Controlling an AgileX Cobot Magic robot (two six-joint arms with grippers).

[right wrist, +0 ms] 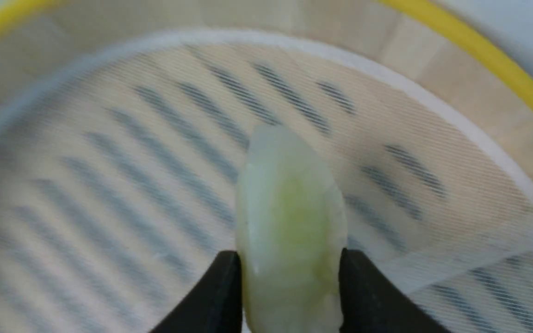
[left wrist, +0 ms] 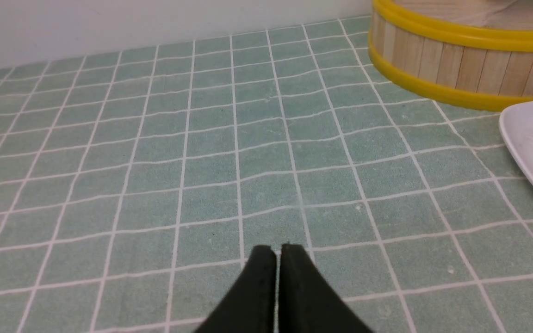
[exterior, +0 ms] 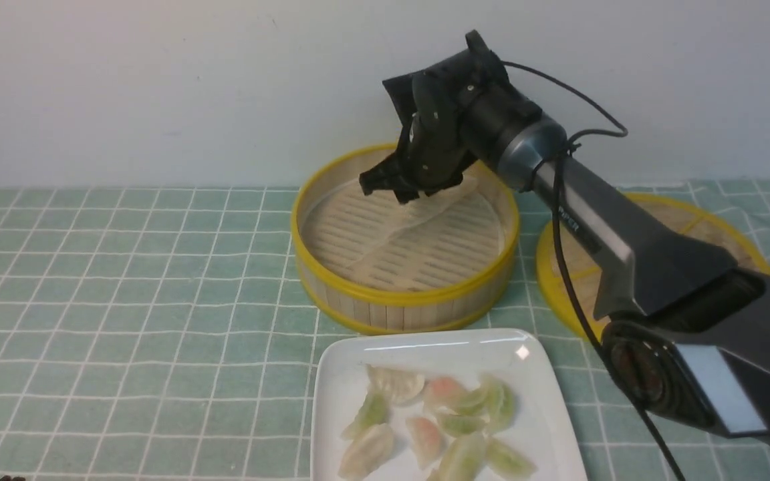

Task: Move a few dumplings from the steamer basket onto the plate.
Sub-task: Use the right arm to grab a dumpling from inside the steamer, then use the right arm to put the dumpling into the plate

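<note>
Steamer basket (exterior: 405, 294): round, bamboo, yellow rims, far centre. One pale green dumpling (right wrist: 289, 208) is being lifted off its floor, clamped by the right gripper (right wrist: 289, 257). Plate (exterior: 335, 394): white, square, near centre, holding clustered green, pink and whitish dumplings (exterior: 395, 384).

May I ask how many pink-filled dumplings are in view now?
2, both on the plate: one pink dumpling near its middle, another just nearer the camera. Overlapping dumplings may hide more.

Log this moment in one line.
right gripper: shut on dumpling in basket | left gripper: shut, above tablecloth | plate: holds several dumplings
</note>
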